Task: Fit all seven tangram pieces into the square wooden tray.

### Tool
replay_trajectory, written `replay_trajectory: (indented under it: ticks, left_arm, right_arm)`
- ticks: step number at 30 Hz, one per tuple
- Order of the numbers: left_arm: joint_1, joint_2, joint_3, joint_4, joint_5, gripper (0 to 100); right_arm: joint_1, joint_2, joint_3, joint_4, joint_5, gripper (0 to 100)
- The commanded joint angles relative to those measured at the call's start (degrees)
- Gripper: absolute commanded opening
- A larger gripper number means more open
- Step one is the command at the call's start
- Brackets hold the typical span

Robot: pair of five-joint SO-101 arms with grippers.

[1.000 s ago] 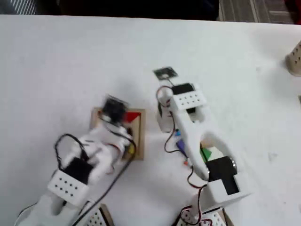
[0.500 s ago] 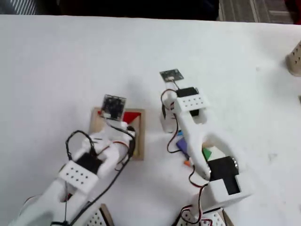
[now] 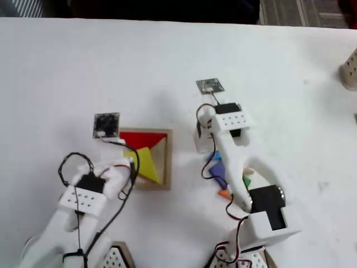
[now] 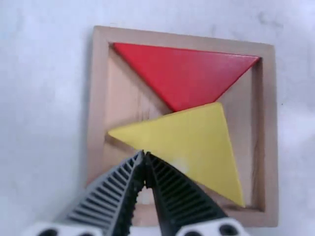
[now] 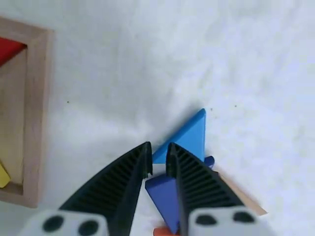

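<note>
A white surface (image 3: 83,67) meets the dark room (image 3: 139,8) at 12 o'clock. The left gripper (image 4: 144,158) holds its jaws together over the wooden tray (image 4: 99,98). The right gripper (image 5: 157,153) has its jaws narrowly apart.

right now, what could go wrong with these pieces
The yellow triangle lies skewed in the tray, not flush with the red triangle; a push from the left end effector might ride it onto the rim. The light blue triangle lies beside a dark blue piece; the right end effector may drag both.
</note>
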Motion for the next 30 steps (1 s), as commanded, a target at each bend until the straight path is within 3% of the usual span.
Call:
replay_trajectory:
  ticks: [1, 10, 19, 25, 30]
  left_arm:
    - [-3.21, 0.22, -3.69, 1.32, -2.02, 2]
    - [-5.49, 0.66, -3.25, -0.18, -2.02, 2]
    - [-4.70, 17.63, -11.60, -1.67, -0.79, 2]
    - [-4.70, 19.74, -14.68, -1.76, 0.26, 2]
    - [-4.70, 19.91, -14.51, -7.47, 0.00, 2]
  right_arm:
    - [0.57, -2.42, -0.26, -0.75, -0.18, 5.3]
    - [0.57, -2.42, -0.26, -0.75, -0.44, 5.3]
    - [0.57, -2.42, -0.26, -0.75, -0.53, 5.3]
    - [0.57, -2.42, -0.26, -0.75, -0.53, 5.3]
    - [0.57, -2.42, -0.26, -0.57, -0.44, 5.3]
